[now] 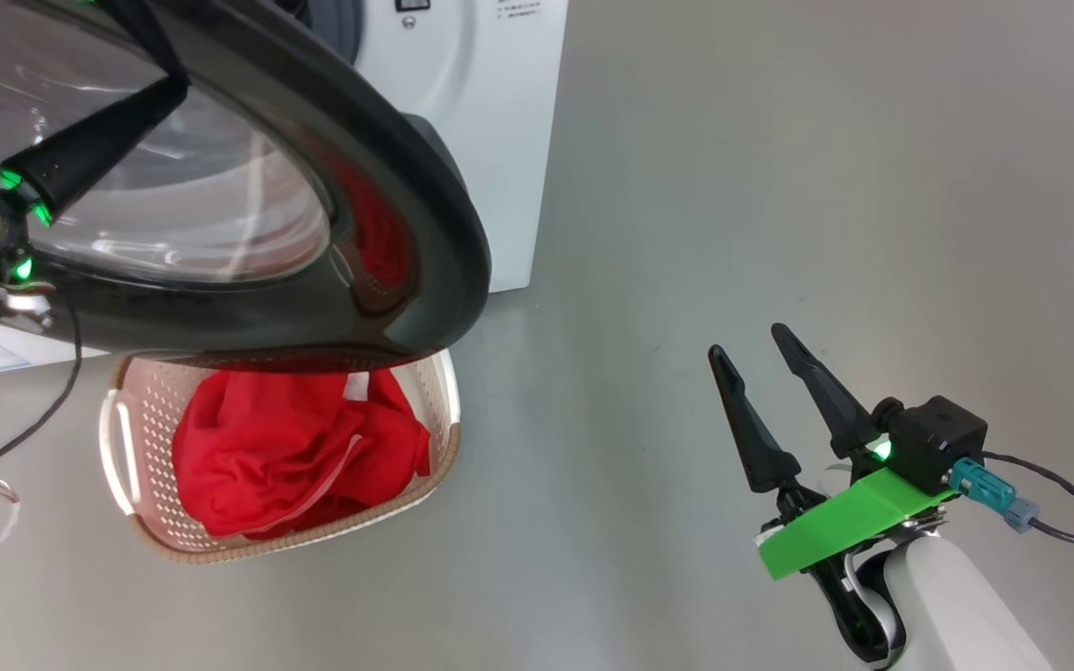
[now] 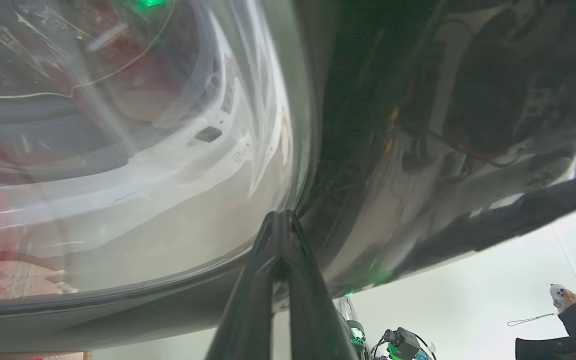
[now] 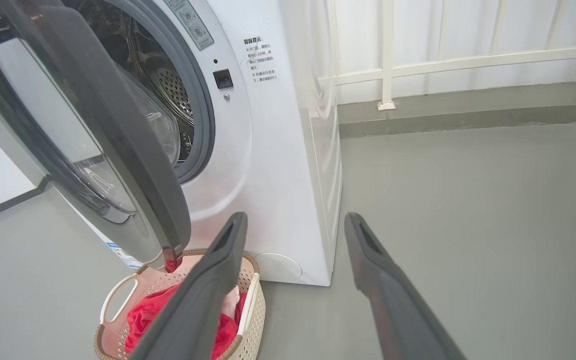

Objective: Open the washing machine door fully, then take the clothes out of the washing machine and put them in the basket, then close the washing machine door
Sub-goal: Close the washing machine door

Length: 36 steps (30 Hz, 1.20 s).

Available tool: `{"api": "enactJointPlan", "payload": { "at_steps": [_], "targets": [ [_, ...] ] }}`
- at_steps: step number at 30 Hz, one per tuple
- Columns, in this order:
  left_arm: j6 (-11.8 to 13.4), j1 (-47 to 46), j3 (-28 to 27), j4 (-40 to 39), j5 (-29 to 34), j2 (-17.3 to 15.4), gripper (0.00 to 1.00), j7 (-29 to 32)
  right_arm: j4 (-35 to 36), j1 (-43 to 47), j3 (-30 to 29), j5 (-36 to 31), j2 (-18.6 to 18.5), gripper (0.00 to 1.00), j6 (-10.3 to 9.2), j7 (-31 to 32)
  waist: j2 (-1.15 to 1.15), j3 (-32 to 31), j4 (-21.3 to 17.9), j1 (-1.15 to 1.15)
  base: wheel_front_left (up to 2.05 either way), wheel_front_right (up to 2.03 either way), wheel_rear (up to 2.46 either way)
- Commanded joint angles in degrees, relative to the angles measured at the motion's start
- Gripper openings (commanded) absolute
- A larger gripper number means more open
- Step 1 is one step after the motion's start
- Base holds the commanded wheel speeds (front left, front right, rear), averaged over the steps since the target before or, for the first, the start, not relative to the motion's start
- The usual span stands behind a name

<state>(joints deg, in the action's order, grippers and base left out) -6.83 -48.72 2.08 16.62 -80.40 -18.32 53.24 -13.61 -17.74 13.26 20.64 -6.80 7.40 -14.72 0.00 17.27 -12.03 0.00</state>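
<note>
Washing machine door [image 1: 425, 214] stands part open, swung out over the basket [image 1: 141, 410] and right in front of the left gripper [image 2: 280, 220]. Left gripper fingers are pinched together with nothing between them, tips against the door at the seam where the clear glass window [image 2: 118, 175] meets the black ring [image 2: 368, 150]. Red clothes [image 1: 285, 457] lie bunched inside the basket, which sits on the floor [image 1: 779, 186] well to the left of the right gripper [image 1: 748, 341]. Right gripper fingers are spread wide, empty, hovering over bare floor, touching nothing. Ahead and left of the right gripper: white washing machine [image 3: 278, 165], drum [image 3: 170, 85] exposed behind the door, basket just at its base
</note>
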Motion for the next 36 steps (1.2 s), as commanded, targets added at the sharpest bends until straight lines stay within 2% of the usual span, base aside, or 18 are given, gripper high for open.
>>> {"api": "enactJointPlan", "payload": {
  "at_steps": [1, 9, 15, 19, 20, 21, 22, 36],
  "targets": [
    [-0.6, -1.0, -1.5, -2.3, -0.2, -2.6, 0.00, -0.7, 1.3, -0.7, 0.9, -0.7, 0.0, 1.00, 0.09, -0.3, 0.00, -0.3, 0.7, 0.00, 0.00, 0.00, 0.00],
    [-0.6, 3.3, -1.1, -5.0, -1.8, -2.2, 0.00, -2.4, 1.0, -0.4, 0.8, -0.6, -0.9, 1.00, 0.09, -0.3, 0.00, -1.3, 3.2, 0.00, 0.00, 0.00, 0.00],
    [-0.7, 8.3, -0.5, -7.6, -2.0, -2.2, 0.21, -5.7, 0.7, 0.0, 0.6, -0.6, -1.9, 1.00, 0.09, -0.3, 0.00, -2.5, 5.8, 0.00, 0.00, 0.00, 0.00],
    [-0.7, 11.9, -0.5, -8.7, -2.0, -2.4, 0.47, -8.4, 0.7, 0.4, 0.4, -0.5, -2.5, 1.00, 0.09, -0.3, 0.00, -3.1, 7.2, 0.00, 0.00, 0.00, 0.00],
    [-0.7, 12.8, -0.4, -8.9, -1.8, -2.6, 0.64, -9.1, 0.6, 0.5, 0.3, -0.4, -2.6, 1.00, 0.09, -0.3, 0.00, -3.2, 7.5, 0.00, 0.00, 0.00, 0.00],
    [-0.7, 13.6, -0.3, -9.0, -1.8, -2.7, 0.87, -9.8, 0.6, 0.6, 0.2, -0.4, -2.8, 1.00, 0.09, -0.3, 0.00, -3.4, 7.8, 0.00, 0.00, 0.00, 0.00],
    [-0.7, 14.5, -0.4, -9.2, -1.8, -2.8, 1.00, -10.6, 0.6, 0.7, 0.2, -0.4, -2.9, 1.00, 0.09, -0.3, 0.00, -3.5, 8.1, 0.00, 0.00, 0.00, 0.00],
    [-0.7, 27.9, -1.5, -10.1, -2.4, -4.6, 1.00, -22.3, 0.5, 3.9, -0.7, 0.4, -5.0, 1.00, 0.09, -0.3, 0.00, -5.9, 11.0, 0.00, 0.00, 0.00, 0.00]
  ]
}}
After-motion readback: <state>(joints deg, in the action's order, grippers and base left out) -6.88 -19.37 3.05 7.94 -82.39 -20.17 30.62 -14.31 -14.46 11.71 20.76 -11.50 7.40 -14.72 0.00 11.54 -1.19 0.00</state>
